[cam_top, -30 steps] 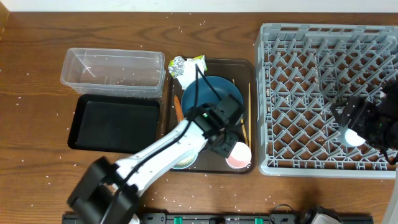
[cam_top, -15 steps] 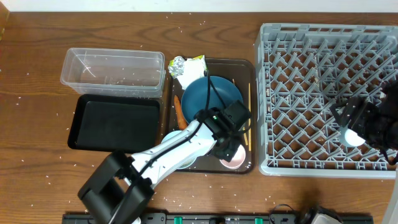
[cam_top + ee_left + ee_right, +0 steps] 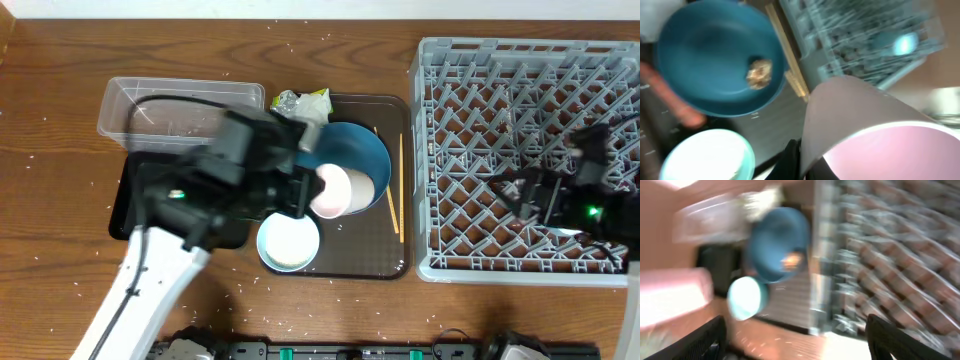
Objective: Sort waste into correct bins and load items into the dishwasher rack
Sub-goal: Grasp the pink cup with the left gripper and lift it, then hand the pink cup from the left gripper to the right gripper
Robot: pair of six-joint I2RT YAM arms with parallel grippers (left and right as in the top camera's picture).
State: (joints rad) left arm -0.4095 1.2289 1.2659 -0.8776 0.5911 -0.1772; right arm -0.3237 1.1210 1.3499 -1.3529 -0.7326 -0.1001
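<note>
My left gripper (image 3: 303, 188) is shut on the wall of the small pink cup (image 3: 336, 190), which it holds lifted and tipped over the dark blue plate (image 3: 362, 150). In the left wrist view the pink cup (image 3: 880, 135) fills the lower right, with the dark fingers (image 3: 795, 161) pinching its rim. A brown food scrap (image 3: 759, 73) lies on the plate (image 3: 710, 50), and a carrot (image 3: 670, 95) lies beside it. The white bowl (image 3: 288, 243) sits on the brown tray. Over the grey rack (image 3: 500, 90), my right gripper (image 3: 545, 198) is open and holds nothing. A light-blue cup (image 3: 905, 44) rests in the rack.
Two chopsticks (image 3: 400, 168) lie on the brown serving tray (image 3: 370, 255), right of the plate. The foil ball (image 3: 286, 100) and green-yellow wrapper (image 3: 316, 99) sit at the tray's back. A clear tub (image 3: 180, 105) and a black tray (image 3: 128, 205) stand to the left. White grains are scattered over the table.
My left gripper closed on the pink cup at the tray's front right, then lifted it and swung it back over the plate. The right gripper shifted slightly left over the rack.
</note>
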